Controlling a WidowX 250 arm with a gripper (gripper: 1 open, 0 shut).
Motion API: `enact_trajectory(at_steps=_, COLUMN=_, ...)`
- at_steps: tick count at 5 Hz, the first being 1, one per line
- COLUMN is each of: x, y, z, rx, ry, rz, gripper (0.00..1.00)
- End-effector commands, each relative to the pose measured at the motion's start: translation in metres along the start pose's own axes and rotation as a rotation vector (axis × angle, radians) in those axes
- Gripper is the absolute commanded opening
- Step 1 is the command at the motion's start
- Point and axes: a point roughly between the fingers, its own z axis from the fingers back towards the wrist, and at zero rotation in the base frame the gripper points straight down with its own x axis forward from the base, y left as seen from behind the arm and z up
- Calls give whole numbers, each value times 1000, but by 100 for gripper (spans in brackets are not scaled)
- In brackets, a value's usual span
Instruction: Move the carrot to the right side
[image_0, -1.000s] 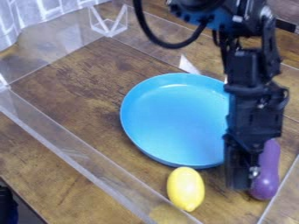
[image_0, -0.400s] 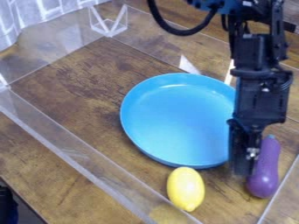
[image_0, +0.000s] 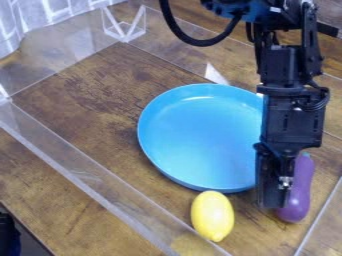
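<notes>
Plate (image_0: 187, 135) first: I see a round blue one lying flat on the wooden table (image_0: 80, 110), and its dish holds nothing. A clear plastic wall (image_0: 60, 150) runs along the near-left edge of the table, and more clear panels stand at the far corner. Just off the plate's near rim, on the bare wood, sits a yellow lemon (image_0: 211, 215); it is close to the rim, though I cannot tell whether it touches it.

To the right of the plate, also on the wood, I have the carrot (image_0: 297, 190), a glossy dark-purple oblong standing tilted, its top end leaning away from me. My arm comes down from the top of the view, and the gripper (image_0: 277, 195) is at the carrot's left side, right against it. From what I can see the jaws are closed, but I cannot make out whether they actually pinch the carrot or merely press beside it.
</notes>
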Motion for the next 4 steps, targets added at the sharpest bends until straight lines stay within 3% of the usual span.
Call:
enact_trajectory(at_steps=1, x=13, y=-13, z=30, rx=60, ry=-82, rz=1, gripper=0)
enact_trajectory(at_steps=2, x=13, y=-14, z=33, rx=60, ry=-107, rz=50, gripper=0)
enact_trajectory(at_steps=4, x=11, y=-6, z=27, rx=37, ry=-89, rz=1, gripper=0)
